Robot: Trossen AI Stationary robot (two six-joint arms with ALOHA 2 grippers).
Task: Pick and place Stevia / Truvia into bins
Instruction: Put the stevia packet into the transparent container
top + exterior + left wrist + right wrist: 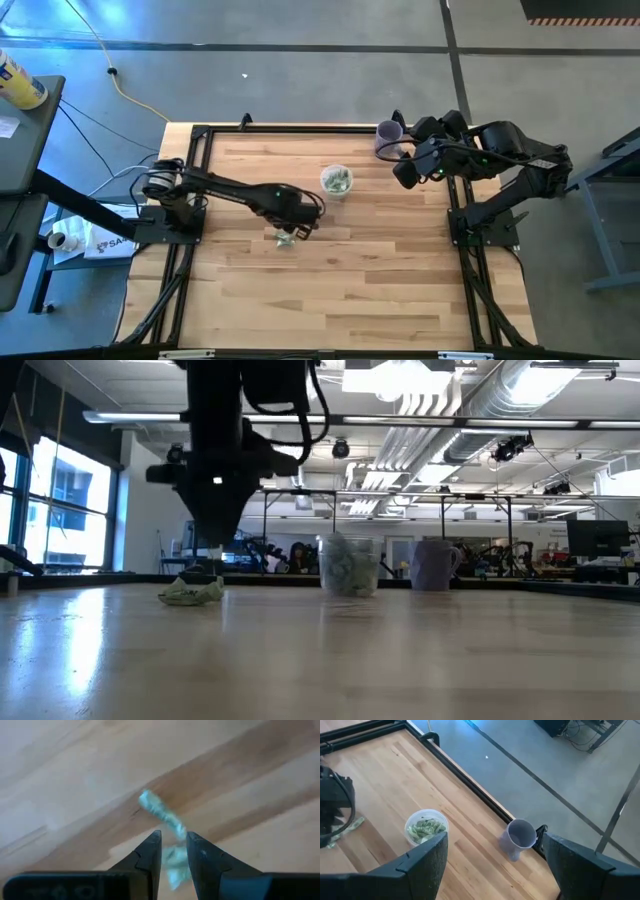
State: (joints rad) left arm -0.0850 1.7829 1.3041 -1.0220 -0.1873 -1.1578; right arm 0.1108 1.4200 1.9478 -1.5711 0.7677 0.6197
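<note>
A crumpled pale green and white Stevia packet [159,811] lies on the wooden table, seen as a small heap [192,592] in the low view and below the left gripper's tip [285,239] in the high view. My left gripper [173,845] stands over it at the table's middle, fingers pointing down, part open. The clear cup [336,180] stands upright to its far right with several packets inside [425,828]. My right gripper [492,870] waits open near the table's far right corner, above the table. My left gripper comes from above, pointing down, and does not yet hold the Stevia packet. The fingers are above the long packet. One end [147,800] shows beyond the fingertips. The packet rests on the table [192,594].
A purple cup [388,135] stands at the far edge, right of the clear cup and close to the right gripper [405,168]. A black metal frame [300,127] borders the table. Bare wood [340,290] fills the near half.
</note>
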